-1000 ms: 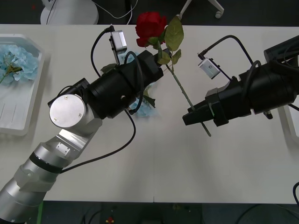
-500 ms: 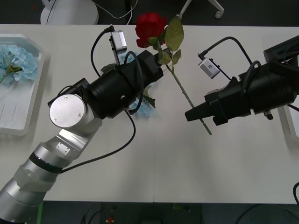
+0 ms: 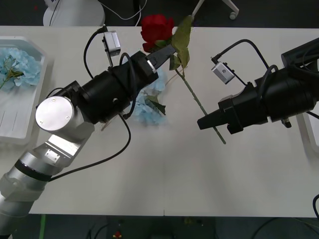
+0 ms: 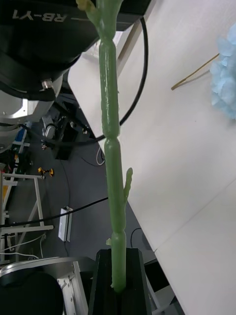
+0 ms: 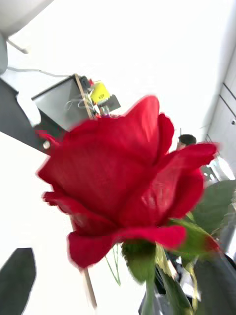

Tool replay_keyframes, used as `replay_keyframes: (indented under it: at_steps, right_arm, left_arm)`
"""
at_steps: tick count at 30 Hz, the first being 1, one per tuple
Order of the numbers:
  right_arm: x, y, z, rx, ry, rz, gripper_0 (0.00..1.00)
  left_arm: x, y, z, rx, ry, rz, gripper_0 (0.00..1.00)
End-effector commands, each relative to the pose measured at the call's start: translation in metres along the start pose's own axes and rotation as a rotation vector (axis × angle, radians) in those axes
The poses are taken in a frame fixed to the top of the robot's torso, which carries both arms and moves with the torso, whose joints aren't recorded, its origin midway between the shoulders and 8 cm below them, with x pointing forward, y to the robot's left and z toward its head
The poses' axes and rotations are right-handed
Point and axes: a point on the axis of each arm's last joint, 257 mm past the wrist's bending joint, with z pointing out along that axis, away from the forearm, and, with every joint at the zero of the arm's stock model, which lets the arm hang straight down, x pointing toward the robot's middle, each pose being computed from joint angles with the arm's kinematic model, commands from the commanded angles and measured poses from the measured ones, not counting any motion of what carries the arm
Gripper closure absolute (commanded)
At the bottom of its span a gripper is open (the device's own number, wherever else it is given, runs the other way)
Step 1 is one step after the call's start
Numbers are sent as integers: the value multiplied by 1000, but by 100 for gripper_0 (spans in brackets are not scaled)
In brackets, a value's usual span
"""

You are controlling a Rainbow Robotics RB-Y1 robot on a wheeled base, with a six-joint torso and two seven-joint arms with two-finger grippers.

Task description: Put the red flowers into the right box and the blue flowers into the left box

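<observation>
Rose: the red artificial rose with a long thin green stem [image 3: 155, 31] hangs above the far middle of the white table [image 3: 164, 174], slanted between my two arms; its bloom is at the far edge, its stem running down toward me on the right.

Right gripper: my right gripper [image 3: 203, 122] has its black fingers clamped together on the lower stem, a short stub poking out beyond them; the right wrist view shows the stem [image 4: 112, 162] rising straight out of the shut jaws.

Left gripper: my left gripper [image 3: 167, 51] is just under the bloom, near the leaves; its fingers are apart, not gripping. The bloom [image 5: 123, 182] sits close in front of my left wrist camera.

Risk: I judge that if both grippers hold on and pull different ways, the thin stem could bend or slip through my right fingers; held so low on the stem, the heavy bloom may swing and droop once carried alone.

Blue cluster on table: a pale sky-blue hydrangea-like cluster with dark leaves [image 3: 147, 105] lies under my left arm, in the way of any low sweep.

Left box: the shallow white translucent plastic tray [image 3: 31, 102] at the left already holds pale blue flowers [image 3: 18, 65].

Right box: white rim at the right edge [image 3: 310, 130], behind my right arm, well apart from the rose.
</observation>
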Motion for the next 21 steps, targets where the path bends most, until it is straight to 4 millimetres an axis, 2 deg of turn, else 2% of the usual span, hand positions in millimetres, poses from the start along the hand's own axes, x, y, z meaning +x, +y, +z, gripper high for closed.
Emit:
replay_keyframes:
  at_steps: [1, 4, 8, 10, 13, 17, 19, 20, 21]
  right_arm:
    - [-3, 3, -11, 33, 7, -34, 100]
    - [-7, -3, -23, 63, -6, -27, 100]
    - [-14, -14, -48, 119, -34, 31, 100]
    - [-16, -26, -70, 174, -46, 80, 100]
    - [-12, -50, -112, 252, -58, 182, 100]
    - [0, -84, -171, 350, -78, 319, 100]
    - [17, -113, -219, 453, -87, 414, 100]
    - [21, -119, -231, 479, -92, 436, 100]
    - [29, -133, -254, 529, -110, 485, 100]
  left_arm:
    - [-48, 15, -60, -24, -5, 40, 0]
    - [-68, 25, -91, -50, 28, 76, 0]
    - [-79, 47, -122, -89, 107, 84, 0]
    - [-86, 65, -137, -121, 130, 81, 0]
    - [-99, 99, -157, -207, 159, 111, 0]
    - [-111, 130, -160, -319, 230, 223, 0]
    - [-118, 154, -162, -424, 289, 340, 0]
    - [-120, 159, -162, -452, 302, 370, 0]
    - [-124, 168, -164, -497, 318, 412, 0]
